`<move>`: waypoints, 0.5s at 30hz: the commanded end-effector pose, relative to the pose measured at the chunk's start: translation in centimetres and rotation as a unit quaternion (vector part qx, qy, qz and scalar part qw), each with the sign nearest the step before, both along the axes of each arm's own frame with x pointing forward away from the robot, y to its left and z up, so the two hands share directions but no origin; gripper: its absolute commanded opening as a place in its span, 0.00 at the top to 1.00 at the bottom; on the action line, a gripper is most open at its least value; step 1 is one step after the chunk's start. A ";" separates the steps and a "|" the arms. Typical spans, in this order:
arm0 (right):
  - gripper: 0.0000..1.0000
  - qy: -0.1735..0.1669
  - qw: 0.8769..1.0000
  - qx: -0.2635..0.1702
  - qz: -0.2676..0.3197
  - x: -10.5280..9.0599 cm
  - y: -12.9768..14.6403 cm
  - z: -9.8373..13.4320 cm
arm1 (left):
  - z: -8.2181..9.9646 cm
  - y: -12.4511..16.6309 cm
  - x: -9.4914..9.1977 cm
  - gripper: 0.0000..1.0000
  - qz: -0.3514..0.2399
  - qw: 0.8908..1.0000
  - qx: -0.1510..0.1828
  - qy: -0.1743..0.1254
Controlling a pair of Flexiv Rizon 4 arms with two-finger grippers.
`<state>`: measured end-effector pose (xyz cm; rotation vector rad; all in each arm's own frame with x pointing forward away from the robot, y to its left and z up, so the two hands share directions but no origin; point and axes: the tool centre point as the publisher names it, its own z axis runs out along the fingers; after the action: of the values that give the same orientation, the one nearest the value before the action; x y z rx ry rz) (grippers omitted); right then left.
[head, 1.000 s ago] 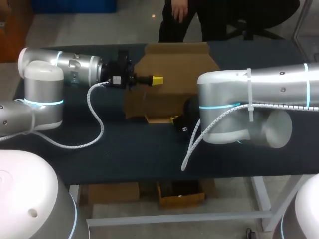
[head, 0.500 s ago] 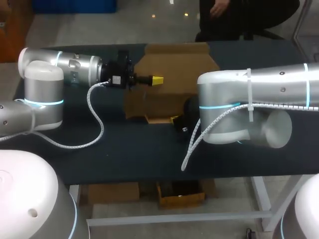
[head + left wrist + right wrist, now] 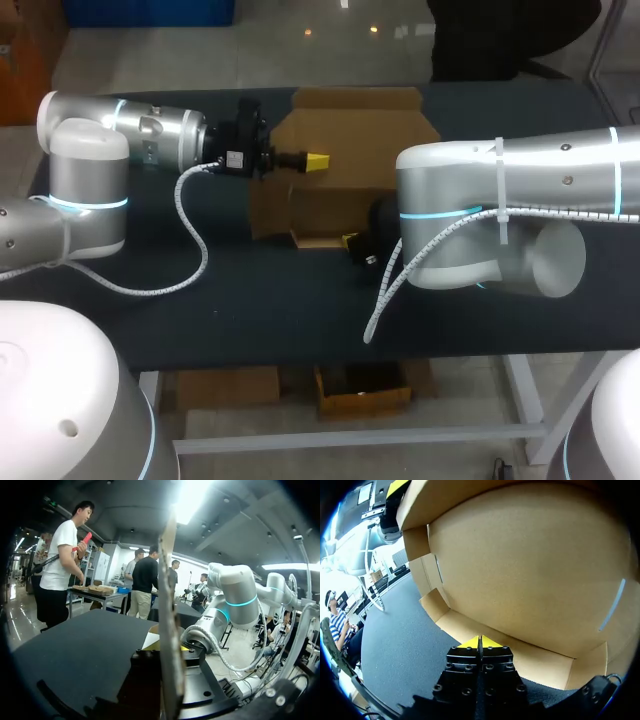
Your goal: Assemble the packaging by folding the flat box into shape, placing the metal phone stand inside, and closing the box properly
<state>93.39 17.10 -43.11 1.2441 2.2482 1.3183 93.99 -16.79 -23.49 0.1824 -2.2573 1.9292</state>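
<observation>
While the half-folded cardboard box (image 3: 345, 135) sits at the middle of the table (image 3: 250, 310) with its back panel standing, the left gripper (image 3: 314, 160) pinches that panel's edge. The right gripper (image 3: 480, 641), fingers pressed together on nothing, is at the low front flap.

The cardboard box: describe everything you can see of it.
The cardboard box is plain brown board, half folded and open, at the table's far middle. A large panel with clipped corners and a narrow slot rises behind a shallow tray of low walls. The left claw clamps the panel's upright edge; the right claw, tips together, is at the low near wall.
</observation>
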 end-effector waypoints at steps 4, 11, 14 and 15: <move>1.00 0.000 1.000 -0.001 -0.001 0.3 0.2 -1.0 | -0.3 -0.2 0.1 1.00 -0.002 1.000 0.004 -0.001; 1.00 0.000 1.000 -0.001 -0.001 0.3 0.2 -1.0 | -0.5 0.0 0.3 1.00 0.000 1.000 0.001 0.002; 1.00 0.000 1.000 -0.001 -0.001 0.3 0.2 -1.0 | -0.5 0.0 0.3 1.00 0.000 1.000 0.000 0.003; 1.00 0.000 1.000 -0.001 -0.001 0.3 0.2 -1.0 | -0.5 0.1 0.3 1.00 0.000 1.000 0.000 0.004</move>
<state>93.39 17.10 -43.11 1.2441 2.2482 1.3183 94.17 -16.73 -23.46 0.1921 -2.2550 1.9266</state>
